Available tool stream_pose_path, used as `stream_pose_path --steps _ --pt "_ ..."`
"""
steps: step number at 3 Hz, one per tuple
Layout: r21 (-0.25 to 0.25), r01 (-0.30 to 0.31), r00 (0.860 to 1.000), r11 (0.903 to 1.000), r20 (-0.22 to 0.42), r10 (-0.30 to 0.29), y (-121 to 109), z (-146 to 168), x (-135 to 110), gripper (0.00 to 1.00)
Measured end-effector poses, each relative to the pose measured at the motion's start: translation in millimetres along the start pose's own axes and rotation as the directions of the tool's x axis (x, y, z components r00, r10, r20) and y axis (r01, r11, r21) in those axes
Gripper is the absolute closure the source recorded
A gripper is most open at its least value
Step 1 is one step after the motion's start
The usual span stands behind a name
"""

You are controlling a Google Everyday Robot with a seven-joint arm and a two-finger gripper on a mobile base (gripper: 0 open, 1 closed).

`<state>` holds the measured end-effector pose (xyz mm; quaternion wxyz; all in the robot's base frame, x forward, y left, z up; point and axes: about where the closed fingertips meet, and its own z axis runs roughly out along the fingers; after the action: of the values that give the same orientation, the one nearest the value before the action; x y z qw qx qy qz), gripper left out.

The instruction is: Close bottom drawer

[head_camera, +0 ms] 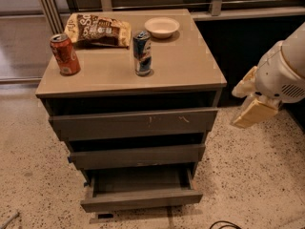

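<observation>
The bottom drawer (141,199) stands pulled out at lower centre, its slim front running left to right. It lies down and left of the gripper (251,100), which hangs at the right edge, well apart; that is half parted. Print on the chip bag (97,30), red can (65,55) and blue can (142,52) is unreadable
</observation>
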<state>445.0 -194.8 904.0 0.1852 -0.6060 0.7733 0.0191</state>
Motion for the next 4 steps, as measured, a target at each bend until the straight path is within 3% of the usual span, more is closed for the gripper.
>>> stream_pose_path --steps 1,2,3,4 --pt "-0.076 0.011 0.997 0.997 0.074 -0.006 15.6 57.0 -0.2 0.71" --pt "-0.078 0.012 0.997 0.9969 0.073 -0.006 16.3 59.1 -0.5 0.99" --pt "-0.078 0.012 0.997 0.9969 0.073 -0.006 16.3 59.1 -0.5 1.0" --pt "-0.108 0.029 0.997 0.9937 0.078 -0.021 32.5 121.2 11.4 1.0"
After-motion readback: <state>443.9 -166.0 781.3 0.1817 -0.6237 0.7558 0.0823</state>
